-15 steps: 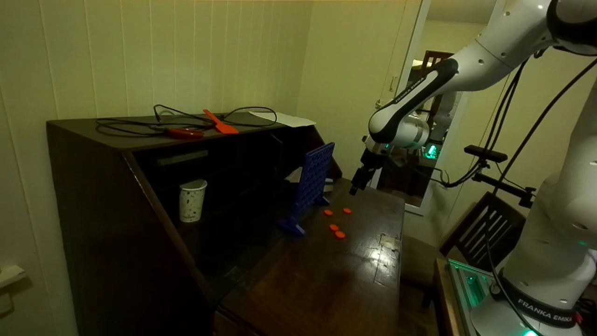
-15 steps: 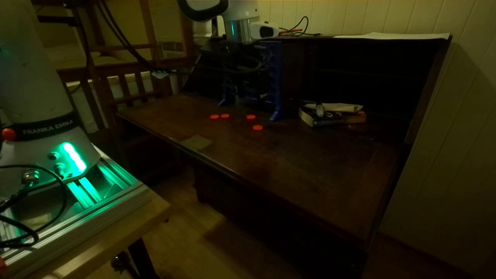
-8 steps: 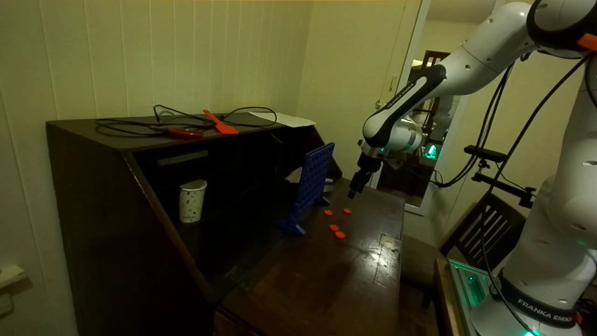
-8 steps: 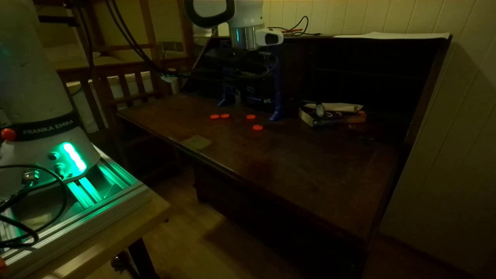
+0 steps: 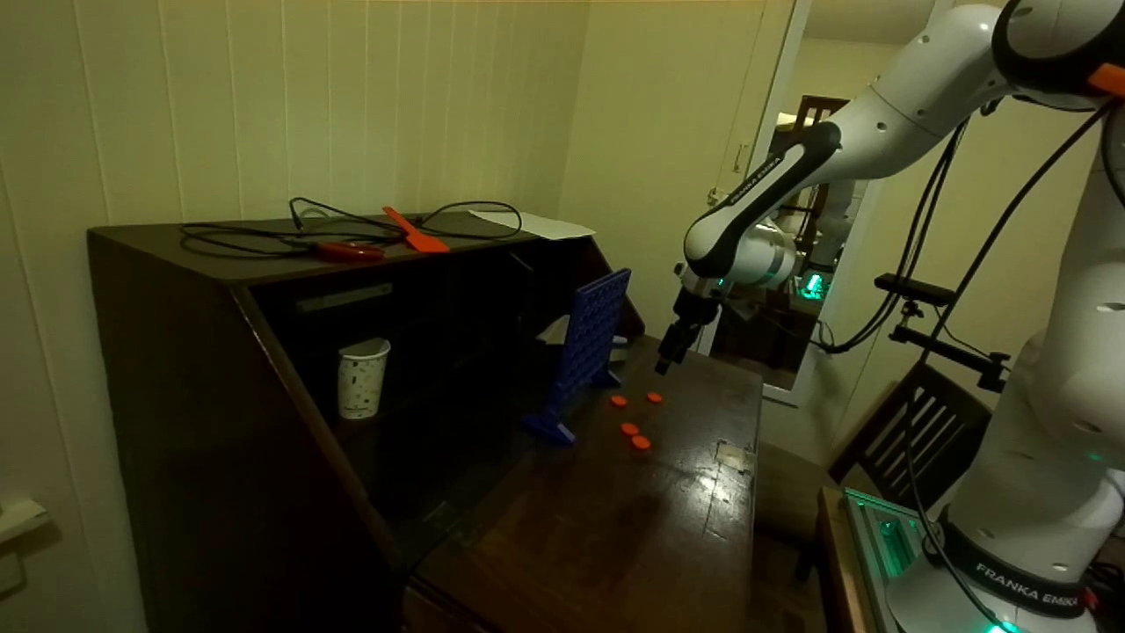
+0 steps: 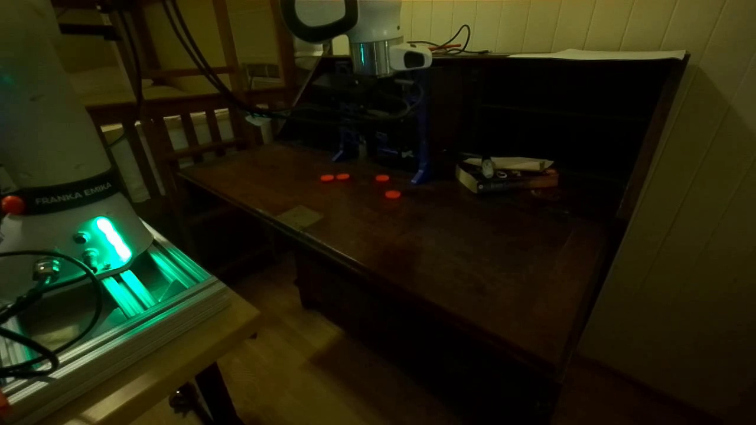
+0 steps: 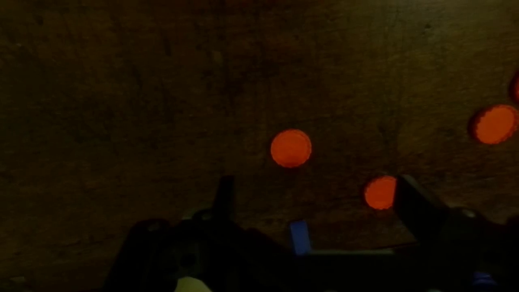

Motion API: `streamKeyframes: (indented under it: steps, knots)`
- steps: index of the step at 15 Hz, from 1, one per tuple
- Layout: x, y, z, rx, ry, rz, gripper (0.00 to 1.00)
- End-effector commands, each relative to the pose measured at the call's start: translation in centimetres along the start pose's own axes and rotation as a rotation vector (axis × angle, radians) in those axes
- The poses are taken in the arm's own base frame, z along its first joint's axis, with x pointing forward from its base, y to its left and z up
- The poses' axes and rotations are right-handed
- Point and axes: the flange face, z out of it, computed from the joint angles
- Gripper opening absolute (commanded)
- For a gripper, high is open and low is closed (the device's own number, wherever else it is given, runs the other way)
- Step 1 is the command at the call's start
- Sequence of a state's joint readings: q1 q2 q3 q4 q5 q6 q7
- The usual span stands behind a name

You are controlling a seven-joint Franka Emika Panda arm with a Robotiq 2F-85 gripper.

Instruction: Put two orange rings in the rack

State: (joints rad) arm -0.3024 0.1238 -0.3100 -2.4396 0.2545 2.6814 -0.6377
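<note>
- In an exterior view, four orange rings (image 5: 641, 442) were laid flat on the desk (image 5: 606, 527), just right of the rack (image 5: 587, 330), perhaps for easy reach.
- The rack was stood upright, presumably so that rings could be dropped in from above; none was seen in it.
- The gripper (image 7: 313, 181) was held above the desk near the rings, jaws spread and nothing grasped, probably so that one could be straddled.
- In the wrist view, one ring (image 7: 380, 193) was partly hidden by the gripper.

Seemingly a home: desk (image 5: 598, 527), chair (image 5: 949, 431), panelled wall (image 5: 352, 105)
</note>
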Motion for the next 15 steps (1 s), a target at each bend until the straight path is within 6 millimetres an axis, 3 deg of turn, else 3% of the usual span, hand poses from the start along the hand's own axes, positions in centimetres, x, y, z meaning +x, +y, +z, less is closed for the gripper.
streamKeyframes:
  steps: [1,15]
  knots:
    - [0.3,-0.1,0.1,-0.005,0.03,-0.036,1.0]
    - [0.2,0.0,4.3,0.004,0.07,-0.154,1.0]
